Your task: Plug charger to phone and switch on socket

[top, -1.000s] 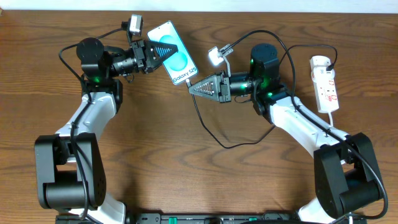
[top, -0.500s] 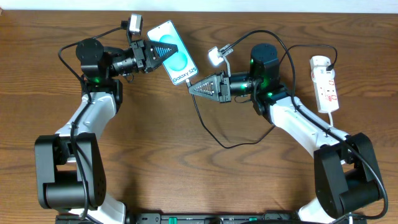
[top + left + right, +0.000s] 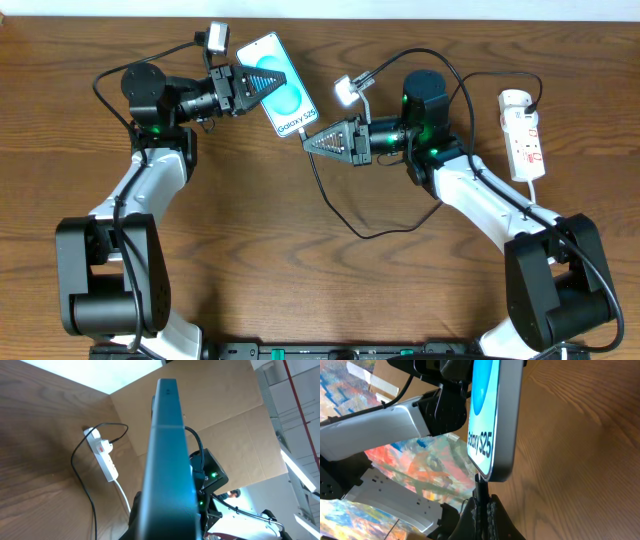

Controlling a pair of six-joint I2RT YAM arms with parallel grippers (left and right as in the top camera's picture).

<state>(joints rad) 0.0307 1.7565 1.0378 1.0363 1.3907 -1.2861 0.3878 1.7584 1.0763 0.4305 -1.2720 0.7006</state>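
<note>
The phone [image 3: 293, 112] is held off the table, teal screen up, with my left gripper [image 3: 275, 84] shut on its upper half. In the left wrist view the phone [image 3: 167, 460] shows edge-on and hides the fingers. My right gripper [image 3: 308, 141] is shut on the charger's black connector [image 3: 481, 487], whose tip meets the phone's bottom edge [image 3: 492, 467]. How deep it sits I cannot tell. The thin charger cable [image 3: 335, 212] loops down across the table. The white socket [image 3: 523, 135] lies at the far right, apart from both grippers.
The socket [image 3: 104, 457] has a black lead curling from its far end and a white lead trailing toward the table's front. The right arm's body [image 3: 470, 190] lies between the phone and the socket. Bare wooden table [image 3: 300, 290] spreads in front.
</note>
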